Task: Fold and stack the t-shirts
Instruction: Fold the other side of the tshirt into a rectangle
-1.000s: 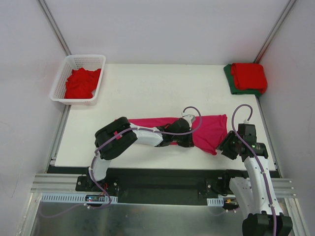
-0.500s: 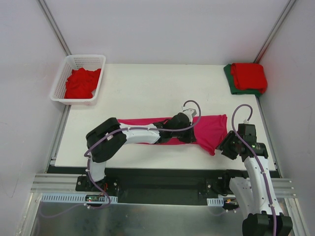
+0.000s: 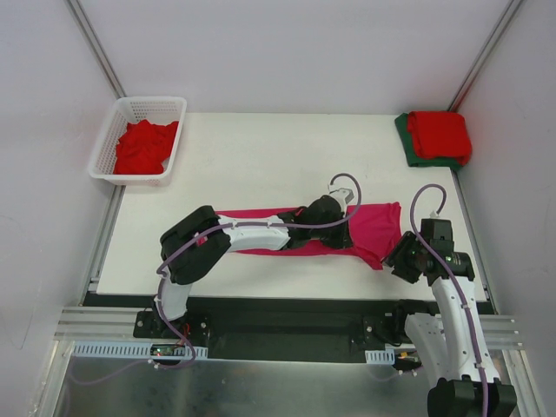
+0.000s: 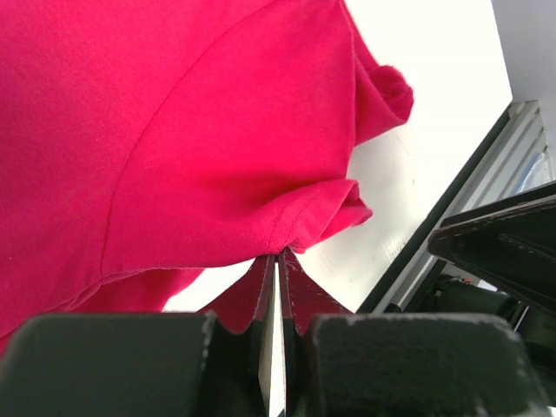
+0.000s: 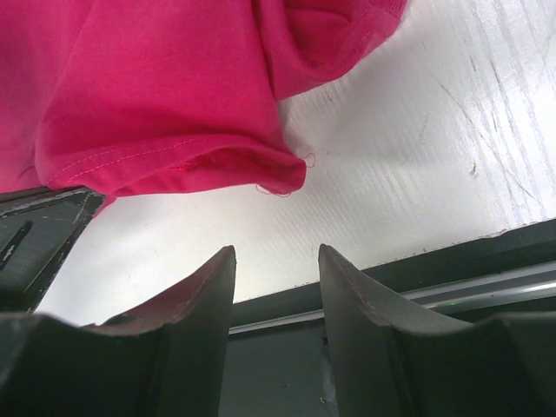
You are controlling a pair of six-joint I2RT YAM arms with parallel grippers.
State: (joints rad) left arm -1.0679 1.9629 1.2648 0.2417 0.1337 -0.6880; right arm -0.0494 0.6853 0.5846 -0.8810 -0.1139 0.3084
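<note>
Left end effector (image 4: 276,259), pinching the magenta t-shirt (image 4: 174,130) by its hem, has lifted it a little above the desk (image 3: 261,156). Right end effector (image 5: 275,252) hangs spread, empty.

The left arm (image 3: 252,235) and right arm (image 3: 453,301) show white links, black joints, lilac cables.

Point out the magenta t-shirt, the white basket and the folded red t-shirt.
magenta t-shirt (image 3: 378,228): top external view, its bare right half.
white basket (image 3: 155,102): top external view, its far rim.
folded red t-shirt (image 3: 440,134): top external view, middle of its top.
</note>
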